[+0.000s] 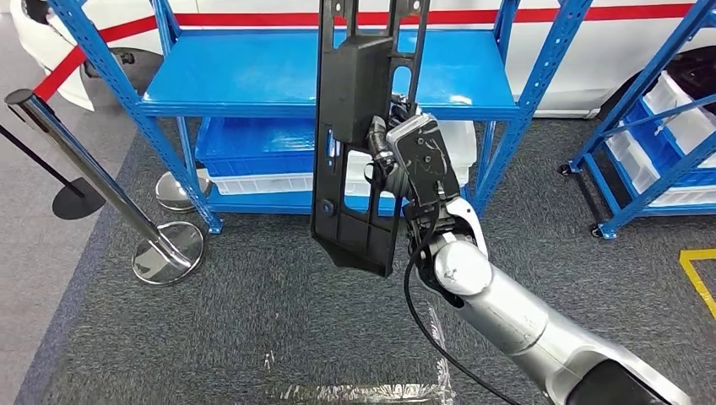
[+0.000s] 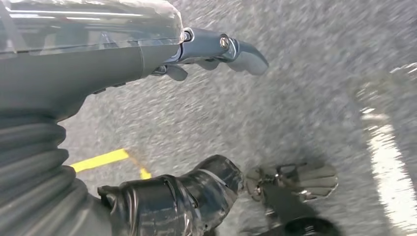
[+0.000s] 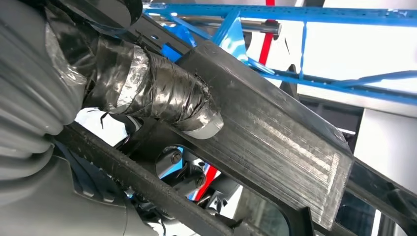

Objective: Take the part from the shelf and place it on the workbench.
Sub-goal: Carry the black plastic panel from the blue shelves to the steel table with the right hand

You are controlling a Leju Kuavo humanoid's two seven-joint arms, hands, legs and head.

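A long black plastic part (image 1: pixel 359 135) with a boxy block on its face hangs upright in front of the blue shelf (image 1: pixel 287 80). My right hand (image 1: pixel 405 160) grips it at mid-height from the right side. Up close, the taped thumb (image 3: pixel 162 96) presses on the part's block (image 3: pixel 275 147) while darker fingers wrap behind its frame. My left hand (image 2: pixel 196 54) hangs over the grey carpet with its fingers spread and nothing in it.
Two chrome stanchion posts (image 1: pixel 160 245) stand at the left of the shelf. A second blue rack (image 1: pixel 650 152) with white bins is at the right. Yellow floor tape (image 1: pixel 699 274) marks the carpet at the far right. A white car body runs behind the shelves.
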